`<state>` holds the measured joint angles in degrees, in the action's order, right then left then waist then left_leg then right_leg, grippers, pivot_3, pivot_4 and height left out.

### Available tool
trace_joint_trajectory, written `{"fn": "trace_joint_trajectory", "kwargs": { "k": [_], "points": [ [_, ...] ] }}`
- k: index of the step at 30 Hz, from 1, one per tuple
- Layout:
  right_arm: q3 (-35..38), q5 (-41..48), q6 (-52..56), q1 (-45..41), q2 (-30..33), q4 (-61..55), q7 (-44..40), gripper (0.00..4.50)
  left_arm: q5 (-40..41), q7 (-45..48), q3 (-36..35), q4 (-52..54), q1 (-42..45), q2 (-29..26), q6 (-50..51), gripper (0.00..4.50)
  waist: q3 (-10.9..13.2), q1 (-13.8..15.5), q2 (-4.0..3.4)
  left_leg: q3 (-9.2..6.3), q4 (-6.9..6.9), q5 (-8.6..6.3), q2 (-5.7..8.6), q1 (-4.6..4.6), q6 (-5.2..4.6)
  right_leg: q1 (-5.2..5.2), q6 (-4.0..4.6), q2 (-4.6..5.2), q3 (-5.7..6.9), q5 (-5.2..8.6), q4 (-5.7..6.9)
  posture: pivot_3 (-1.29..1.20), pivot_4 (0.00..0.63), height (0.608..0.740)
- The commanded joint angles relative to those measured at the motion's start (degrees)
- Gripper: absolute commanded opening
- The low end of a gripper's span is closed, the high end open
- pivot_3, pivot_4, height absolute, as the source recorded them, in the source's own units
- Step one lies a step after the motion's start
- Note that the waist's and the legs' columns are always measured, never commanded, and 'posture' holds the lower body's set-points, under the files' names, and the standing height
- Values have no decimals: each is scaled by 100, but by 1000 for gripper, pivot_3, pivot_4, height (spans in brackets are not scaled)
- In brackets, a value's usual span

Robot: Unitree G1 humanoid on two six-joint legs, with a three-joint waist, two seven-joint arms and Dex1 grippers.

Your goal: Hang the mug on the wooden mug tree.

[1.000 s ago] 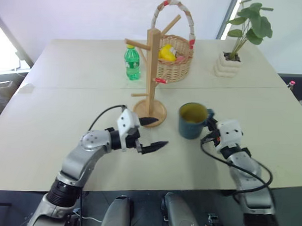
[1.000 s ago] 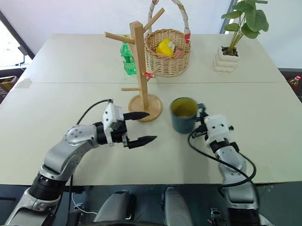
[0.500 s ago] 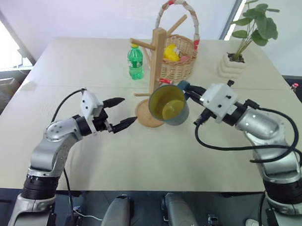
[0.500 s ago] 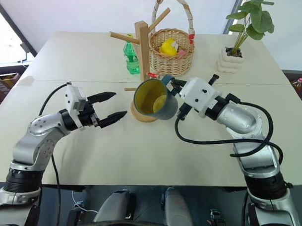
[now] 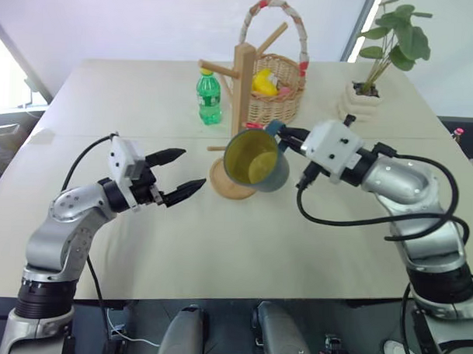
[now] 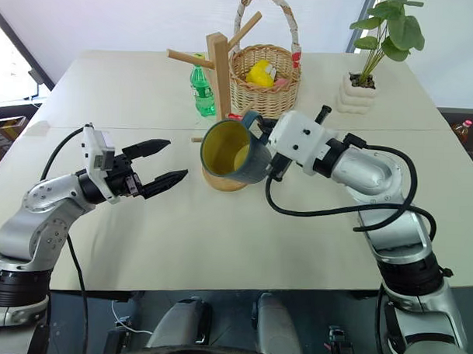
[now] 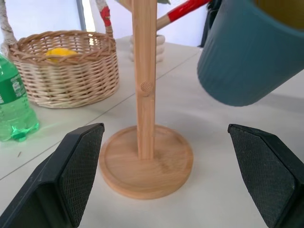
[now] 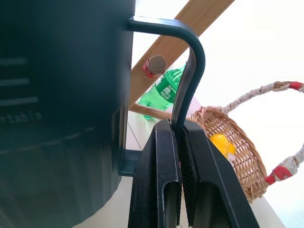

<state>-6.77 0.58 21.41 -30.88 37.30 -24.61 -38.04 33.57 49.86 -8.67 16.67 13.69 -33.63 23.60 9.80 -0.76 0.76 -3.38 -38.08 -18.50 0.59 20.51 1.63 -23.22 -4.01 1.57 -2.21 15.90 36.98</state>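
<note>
Right wrist view: mug (image 8: 61,95) handle in right tool (image 8: 179,142).

My right gripper (image 5: 288,136) is clamped on the mug (image 5: 256,160) handle, arm raised and reaching left; my left gripper (image 5: 178,175) hangs above the table's near left, fingers spread wide.

Bright, even daylight floods the pale table (image 5: 107,95), with a blown-out window glare at the far left edge. Shadows under the wooden mug tree (image 5: 240,107) are soft and faint. Close to the right wrist camera, the mug (image 8: 57,118) is a dark, backlit blur.
</note>
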Motion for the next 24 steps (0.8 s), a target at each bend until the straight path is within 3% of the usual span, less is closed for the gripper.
{"fn": "trace_joint_trajectory", "kwargs": {
  "k": [1,16,19,23,24],
  "points": [
    [-67,-168,-10,-217,-58,-14,82,52,279,-1,-181,288,16,-93,130,4500,0,2,0,0,0,0,0,0,0,-1,0,0,0,0,0,0,150,740],
    [-511,-723,-100,-657,-367,761,187,52,600,-96,-221,492,152,-178,430,4500,0,2,0,1,1,0,0,2,0,-3,0,0,0,0,0,0,150,740],
    [-477,-758,-127,-690,-410,794,218,822,600,-115,-214,492,155,-176,421,4500,0,4,0,1,1,0,1,2,0,-3,0,1,0,0,0,0,150,740],
    [-304,-752,-258,-697,-282,683,192,2665,596,-139,-218,480,150,-178,410,4500,0,-1,0,0,1,0,1,2,0,-3,1,0,0,0,0,0,150,740],
    [-178,-676,-281,-667,-189,597,132,2665,598,-147,-233,469,139,-179,408,4500,0,-1,-1,1,1,0,0,2,0,-4,0,0,0,0,0,0,150,740]
  ]
}}
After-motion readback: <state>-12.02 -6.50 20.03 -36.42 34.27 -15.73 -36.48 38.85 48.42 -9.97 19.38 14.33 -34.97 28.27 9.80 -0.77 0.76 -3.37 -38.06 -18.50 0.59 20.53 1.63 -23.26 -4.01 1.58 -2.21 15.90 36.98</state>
